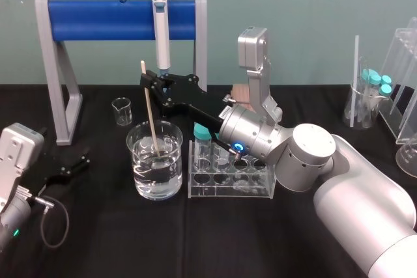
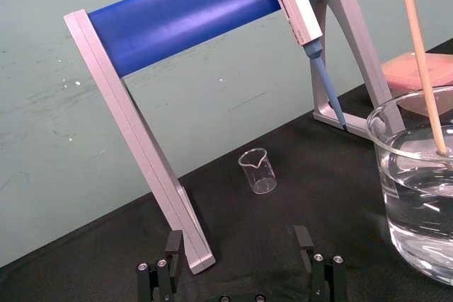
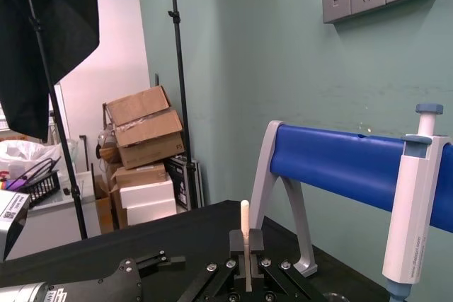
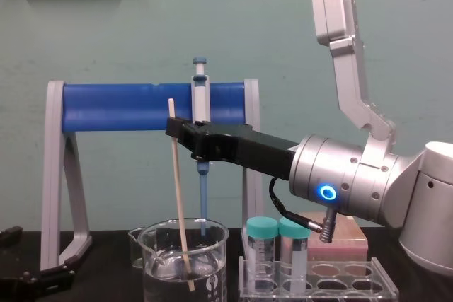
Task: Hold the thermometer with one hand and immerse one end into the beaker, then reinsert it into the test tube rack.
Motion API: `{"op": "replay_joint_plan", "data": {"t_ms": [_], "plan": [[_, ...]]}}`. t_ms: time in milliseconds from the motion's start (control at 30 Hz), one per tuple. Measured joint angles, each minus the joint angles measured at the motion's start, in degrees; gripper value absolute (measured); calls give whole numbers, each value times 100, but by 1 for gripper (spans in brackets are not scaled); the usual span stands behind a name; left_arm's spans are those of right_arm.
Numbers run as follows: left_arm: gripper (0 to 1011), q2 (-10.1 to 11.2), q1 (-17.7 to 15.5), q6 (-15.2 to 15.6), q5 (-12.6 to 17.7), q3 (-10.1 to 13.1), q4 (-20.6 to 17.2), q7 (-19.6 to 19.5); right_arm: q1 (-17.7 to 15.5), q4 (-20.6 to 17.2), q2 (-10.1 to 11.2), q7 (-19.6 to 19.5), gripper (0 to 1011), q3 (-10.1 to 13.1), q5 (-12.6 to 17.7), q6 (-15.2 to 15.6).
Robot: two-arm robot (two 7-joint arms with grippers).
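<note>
Right hand (image 1: 147, 84) pinches the thermometer (image 1: 151, 115) near its top, tip in the beaker (image 1: 138, 161); thin, likely brittle, so grip gently. Left hand (image 1: 71, 164) lies spread on tabletop (image 1: 228, 239).

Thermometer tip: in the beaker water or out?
In. The thermometer tip sits below the waterline in the beaker; the right gripper holds its upper part.

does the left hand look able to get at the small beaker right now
Probably yes: the left hand is open, the small beaker stands straight ahead of it with nothing between, and the stand's leg sits off to one side.
</note>
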Motion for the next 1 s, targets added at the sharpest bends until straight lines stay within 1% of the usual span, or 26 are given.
{"op": "replay_joint_plan", "data": {"t_ms": [1000], "plan": [[1004,0,0,0,0,0,0,0,0,0,0,0,38,0,-1,7]]}}
